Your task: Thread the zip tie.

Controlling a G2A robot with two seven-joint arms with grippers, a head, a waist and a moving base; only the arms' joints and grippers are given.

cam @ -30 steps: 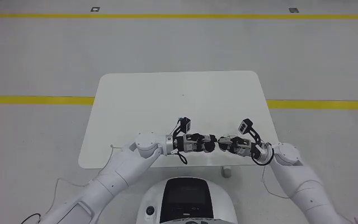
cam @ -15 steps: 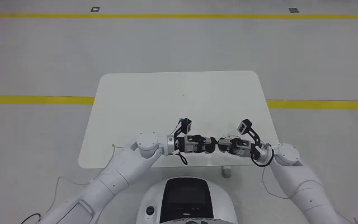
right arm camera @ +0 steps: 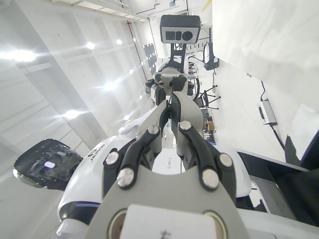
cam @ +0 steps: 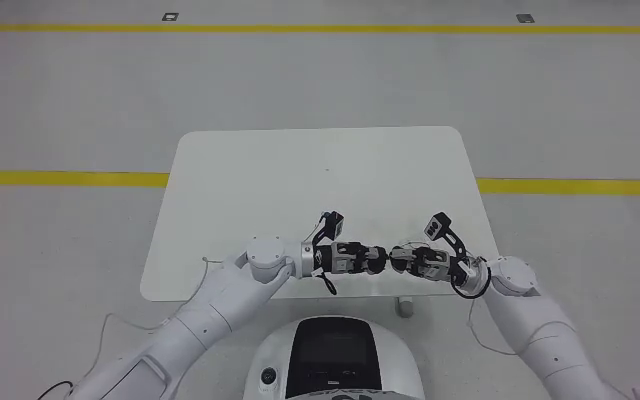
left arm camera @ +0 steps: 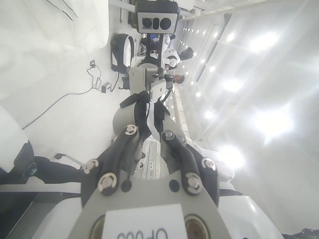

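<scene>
Above table point(cam: 300, 180) edge, L gripper point(left arm camera: 149, 106) & R gripper point(right arm camera: 171, 104) were held tip-to-tip, jaws together; threading judged underway, fine alignment req'd.

Both arms have stayed essentially still, keeping the left claw point(cam: 377, 262) and right claw point(cam: 398, 256) close, nearly tip to tip.

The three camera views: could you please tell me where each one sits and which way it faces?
Top view: on the robot above its arms, looking down at the table; both arms show, left gripper and right gripper close together over its near part.
Left wrist view: on the left wrist, looking along the left gripper at the right wrist camera.
Right wrist view: on the right wrist, looking along the right gripper at the left wrist camera.
Shared: the wrist views face each other, each showing the other's camera.
</scene>
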